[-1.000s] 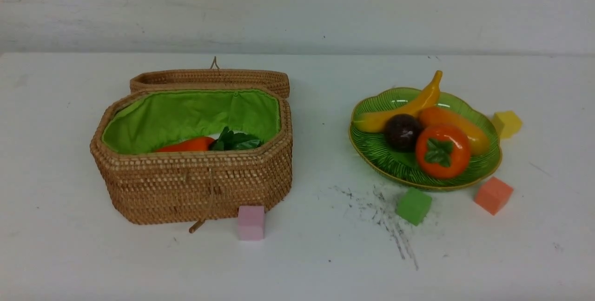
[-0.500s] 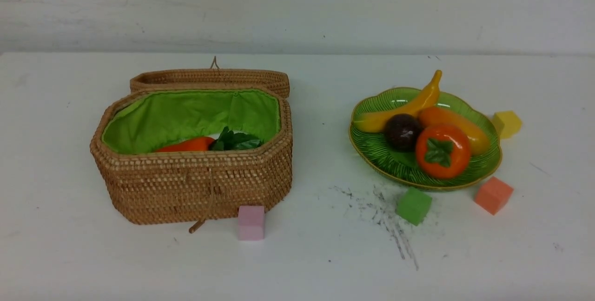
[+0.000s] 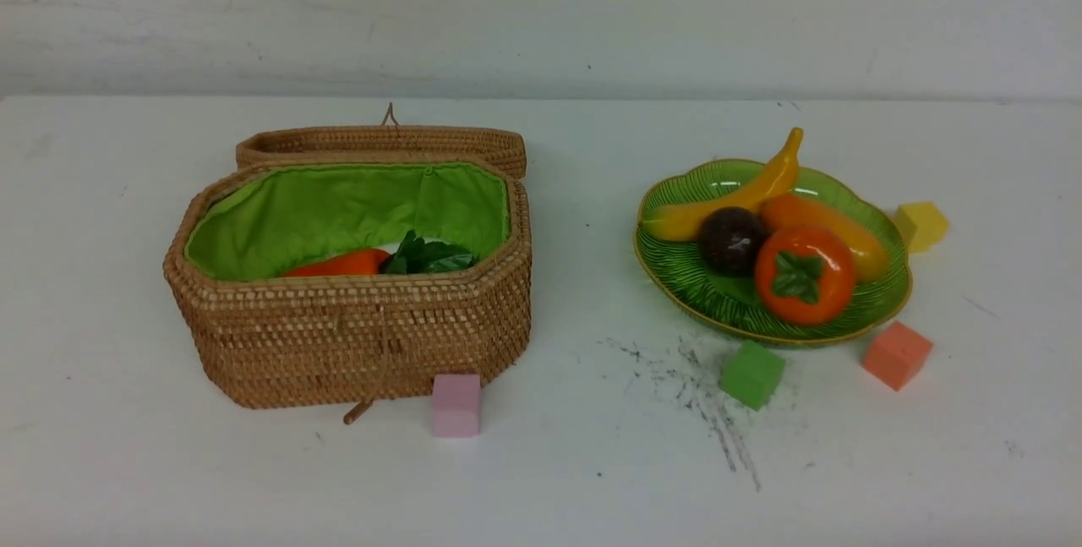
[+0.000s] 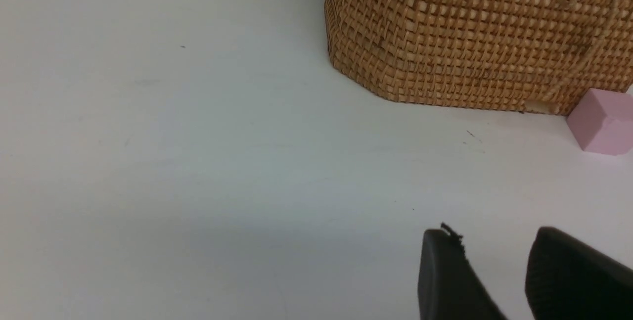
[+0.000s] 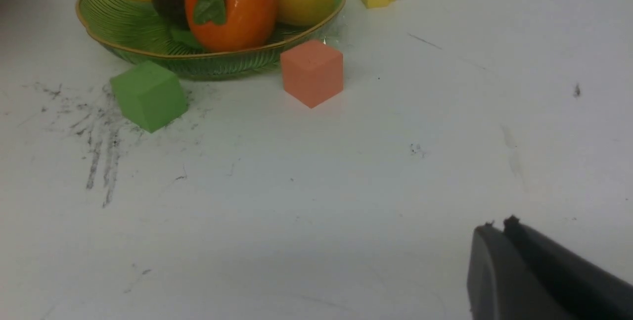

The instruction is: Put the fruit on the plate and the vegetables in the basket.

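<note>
On the left of the table [image 3: 101, 462] stands the basket [image 3: 355, 336], its lid [image 3: 380, 141] thrown back. Over its front rim the carrot [image 3: 338, 264] shows beside a tuft of green leaves [image 3: 427, 253]; the radish body and the eggplant are hidden below the rim, so whether all three vegetables are inside cannot be told. A pink cube [image 3: 456, 403] sits just before the basket. The left gripper [image 4: 499, 260], seen only from its wrist, hangs over bare table near the basket's corner, its jaws partly apart and holding nothing.

Further right, the plate [image 3: 676, 276] carries the banana [image 3: 744, 188], mangosteen [image 3: 731, 238], mango [image 3: 845, 230] and persimmon [image 3: 803, 272], crowded together and touching. Green [image 3: 752, 374], orange [image 3: 896, 354] and yellow [image 3: 921, 226] cubes lie around the plate. The right gripper [image 5: 497, 228] hangs over open table well apart from the plate, jaws pressed together and empty.

No fruit or vegetable lies loose on the table, so the sorting looks finished and both arms appear drawn back. What is left, most likely, is only to keep clear; the cubes need no handling.
</note>
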Motion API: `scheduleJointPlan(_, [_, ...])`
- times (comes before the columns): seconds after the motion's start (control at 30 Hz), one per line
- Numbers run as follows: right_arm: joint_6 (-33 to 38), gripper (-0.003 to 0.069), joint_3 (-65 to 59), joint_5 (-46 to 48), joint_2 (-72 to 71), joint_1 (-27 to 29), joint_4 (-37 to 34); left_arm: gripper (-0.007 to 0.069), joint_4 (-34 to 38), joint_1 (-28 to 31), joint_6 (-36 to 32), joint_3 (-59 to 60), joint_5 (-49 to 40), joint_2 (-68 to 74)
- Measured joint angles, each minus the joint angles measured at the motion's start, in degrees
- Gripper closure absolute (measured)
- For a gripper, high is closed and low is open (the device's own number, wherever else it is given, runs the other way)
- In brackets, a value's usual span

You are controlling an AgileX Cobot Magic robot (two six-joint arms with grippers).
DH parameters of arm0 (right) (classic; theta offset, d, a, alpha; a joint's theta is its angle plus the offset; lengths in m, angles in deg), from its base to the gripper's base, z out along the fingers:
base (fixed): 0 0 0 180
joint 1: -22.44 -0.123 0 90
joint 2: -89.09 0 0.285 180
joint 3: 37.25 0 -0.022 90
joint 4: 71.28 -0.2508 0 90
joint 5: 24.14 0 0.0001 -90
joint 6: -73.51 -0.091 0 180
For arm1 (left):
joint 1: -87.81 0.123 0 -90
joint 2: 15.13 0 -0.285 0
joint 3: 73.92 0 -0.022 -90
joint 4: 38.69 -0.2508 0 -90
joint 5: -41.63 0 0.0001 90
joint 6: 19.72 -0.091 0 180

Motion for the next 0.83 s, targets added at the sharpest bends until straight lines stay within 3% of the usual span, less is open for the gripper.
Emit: scheduleJointPlan(0.83, [0.0,0.0592,0.0,0.0,0.0,0.0,0.0,0.0386,0.0,0.0,0.0,0.0,0.0,0.0])
